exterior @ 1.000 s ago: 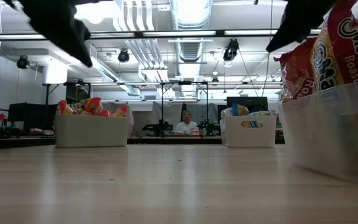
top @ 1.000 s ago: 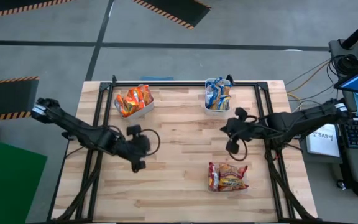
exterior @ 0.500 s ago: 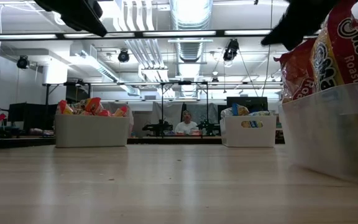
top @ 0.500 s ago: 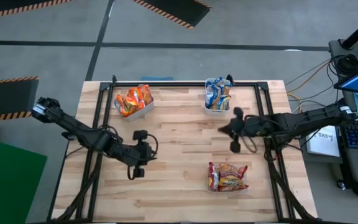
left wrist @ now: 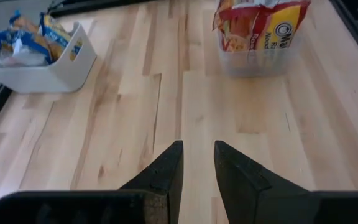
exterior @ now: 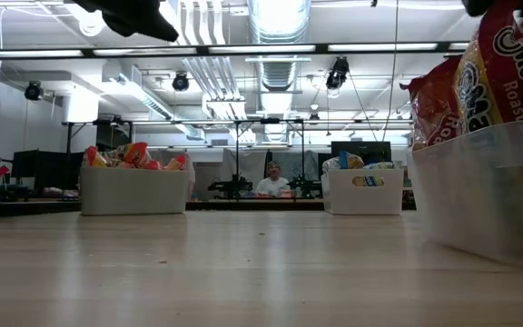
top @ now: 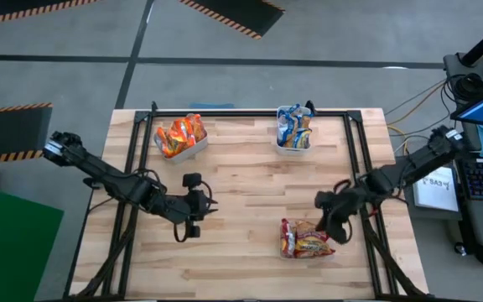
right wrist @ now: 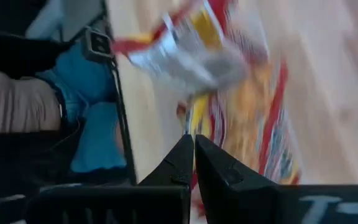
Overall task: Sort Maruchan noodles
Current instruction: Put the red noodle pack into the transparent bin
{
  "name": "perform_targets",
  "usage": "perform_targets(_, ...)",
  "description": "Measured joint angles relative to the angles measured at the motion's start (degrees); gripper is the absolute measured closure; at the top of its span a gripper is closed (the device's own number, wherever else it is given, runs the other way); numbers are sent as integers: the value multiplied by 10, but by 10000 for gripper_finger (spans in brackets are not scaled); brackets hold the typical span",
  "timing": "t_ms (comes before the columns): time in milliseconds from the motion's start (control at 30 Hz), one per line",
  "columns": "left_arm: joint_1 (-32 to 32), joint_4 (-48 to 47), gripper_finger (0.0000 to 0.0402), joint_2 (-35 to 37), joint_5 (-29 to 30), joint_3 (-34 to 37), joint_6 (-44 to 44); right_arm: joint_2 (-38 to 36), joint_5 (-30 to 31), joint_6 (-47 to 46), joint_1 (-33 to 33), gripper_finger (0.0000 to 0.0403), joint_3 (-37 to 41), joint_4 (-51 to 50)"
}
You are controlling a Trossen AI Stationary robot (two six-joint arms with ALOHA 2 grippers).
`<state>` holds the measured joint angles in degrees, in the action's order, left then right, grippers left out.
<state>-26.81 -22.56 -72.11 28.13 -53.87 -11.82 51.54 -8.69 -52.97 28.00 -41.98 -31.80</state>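
With every visible noodle packet already in a bin, orange packets (top: 179, 134) and blue packets (top: 293, 127) at the bench's far side, the red packets (top: 307, 238) beneath the empty, closed right gripper (top: 340, 228), and the left gripper (top: 193, 220) slightly parted over bare bench (top: 241, 201), sorting looks finished, yet the right arm is moving down towards the red packets.

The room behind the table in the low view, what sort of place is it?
Probably a robotics lab or workshop: bare ceiling ducts and strip lights, a dark monitor on a far desk, a seated person, and black-and-orange hazard-striped floor mats around the wooden table.
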Motion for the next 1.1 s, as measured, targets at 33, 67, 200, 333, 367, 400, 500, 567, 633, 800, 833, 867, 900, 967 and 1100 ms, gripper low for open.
perform_targets(33, 0, 4, 328, 0, 0, 0, 4, 5, 2, -34, 14, 394, -5, -13)
perform_targets(67, 0, 8, 328, 0, 0, 0, 9, 8, 4, -64, 28, 394, -11, -29)
perform_targets(200, 0, 12, 328, 0, 0, 0, 23, 16, 17, -143, 67, 394, -43, -59)
perform_targets(333, 0, 13, 328, 0, 0, 0, 23, 30, 51, -194, 89, 394, -88, -142)
perform_targets(367, 0, 13, 328, 0, 0, 0, 23, 36, 60, -203, 91, 394, -101, -174)
perform_targets(400, 0, 13, 328, 0, 0, 0, 23, 42, 70, -215, 92, 394, -114, -209)
perform_targets(500, 0, 13, 328, 0, 0, 0, 22, 66, 90, -234, 92, 394, -135, -266)
perform_targets(567, 0, 12, 328, 0, 0, 0, 22, 82, 90, -229, 92, 394, -136, -266)
perform_targets(633, 0, 12, 328, 0, 0, 0, 22, 99, 87, -226, 93, 394, -135, -260)
perform_targets(800, 0, 12, 328, 0, 0, 0, 24, 142, 83, -211, 93, 394, -132, -241)
perform_targets(833, 0, 12, 328, 0, 0, 0, 25, 149, 84, -208, 93, 394, -132, -241)
perform_targets(867, 0, 12, 328, 0, 0, 0, 27, 156, 85, -207, 93, 394, -132, -242)
perform_targets(900, 0, 12, 328, 0, 0, 0, 28, 164, 85, -207, 93, 394, -132, -242)
perform_targets(967, 0, 12, 328, 0, 0, 0, 28, 180, 82, -206, 92, 394, -131, -238)
perform_targets(1100, 0, 12, 328, 0, -1, 0, 28, 204, 65, -198, 92, 394, -131, -227)
